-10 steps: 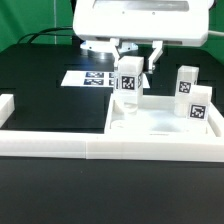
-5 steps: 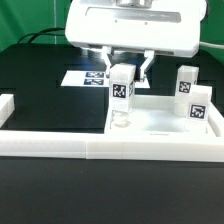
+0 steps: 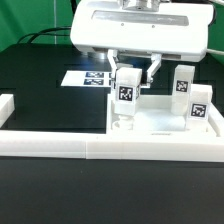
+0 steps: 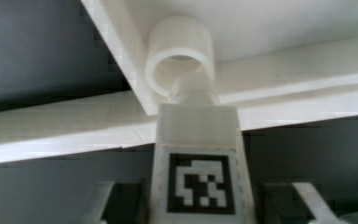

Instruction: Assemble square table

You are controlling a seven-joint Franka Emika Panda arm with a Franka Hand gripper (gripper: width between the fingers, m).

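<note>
Gripper (image 3: pixel 128 76): pinched on a leg block (image 3: pixel 126 100), held upright.
Leg block: set over the tabletop's (image 3: pixel 160 122) near corner.
Other legs (image 3: pixel 190 95): stood at the exterior view's right.

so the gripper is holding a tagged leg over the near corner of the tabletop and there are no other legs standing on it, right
Not quite. The gripper does hold a tagged leg over the near corner of the square tabletop, but two other legs already stand on it, toward the exterior view's right. The exterior view shows this.
</note>
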